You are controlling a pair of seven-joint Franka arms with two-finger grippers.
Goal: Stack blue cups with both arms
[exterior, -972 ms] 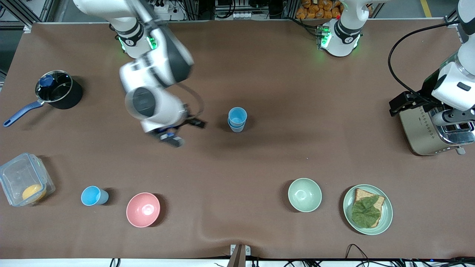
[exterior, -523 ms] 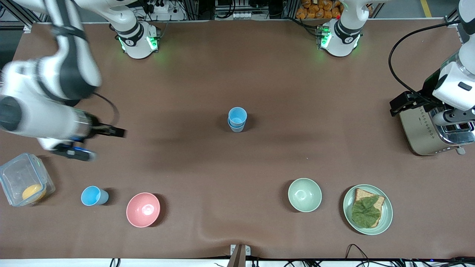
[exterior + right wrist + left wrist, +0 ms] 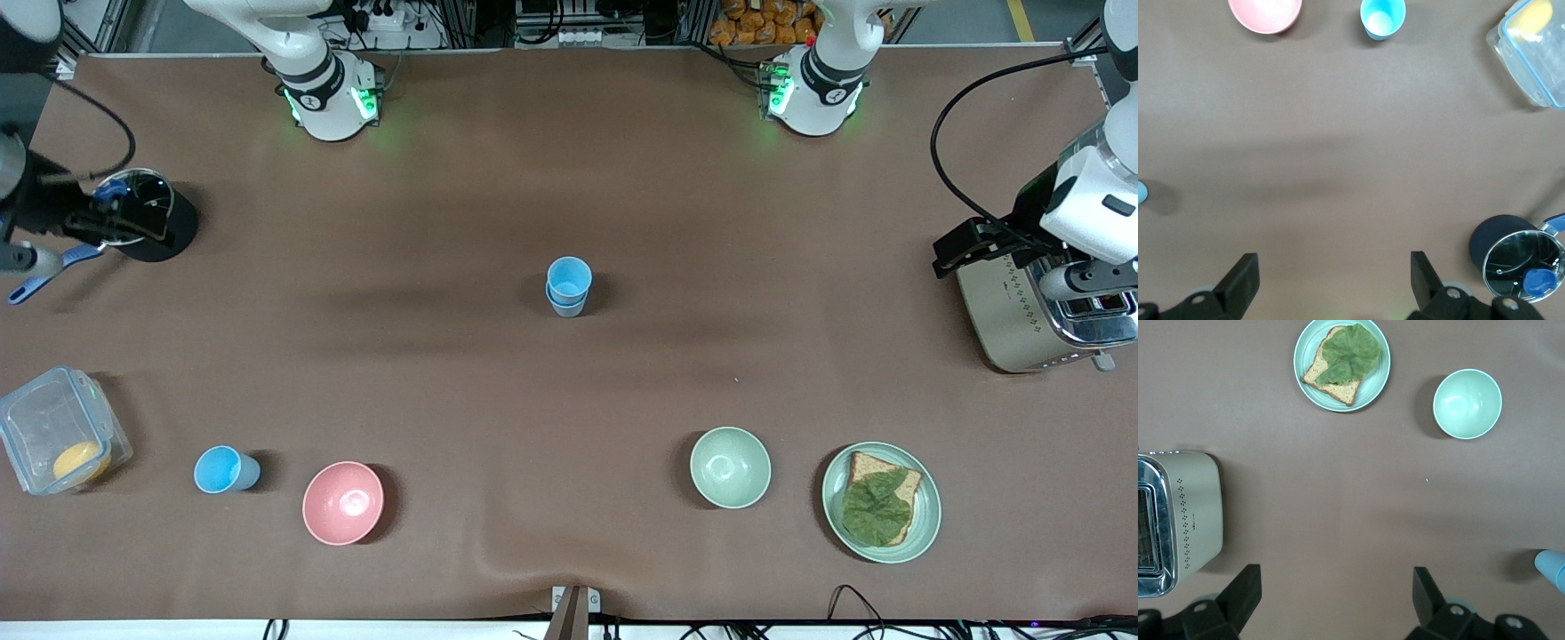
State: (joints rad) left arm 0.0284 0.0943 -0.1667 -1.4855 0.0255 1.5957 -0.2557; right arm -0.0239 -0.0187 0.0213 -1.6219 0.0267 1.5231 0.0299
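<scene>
I see even, diffuse overhead light; soft shadows lie beside the stacked blue cups (image 3: 568, 286), and the toaster (image 3: 1040, 316) shows chrome glare. Focus is sharp.

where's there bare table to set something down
Widest free patch: between the stacked blue cups and the pink bowl and green bowl. Crowded: the pot under the right tool, and the toaster by the left tool.

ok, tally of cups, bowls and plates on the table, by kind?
Cups: 3, two blue cups stacked at the table's middle, one brighter sky-blue cup
Bowls: 2, pink bowl, green bowl
Plates: 1, green plate
Total: 6
</scene>
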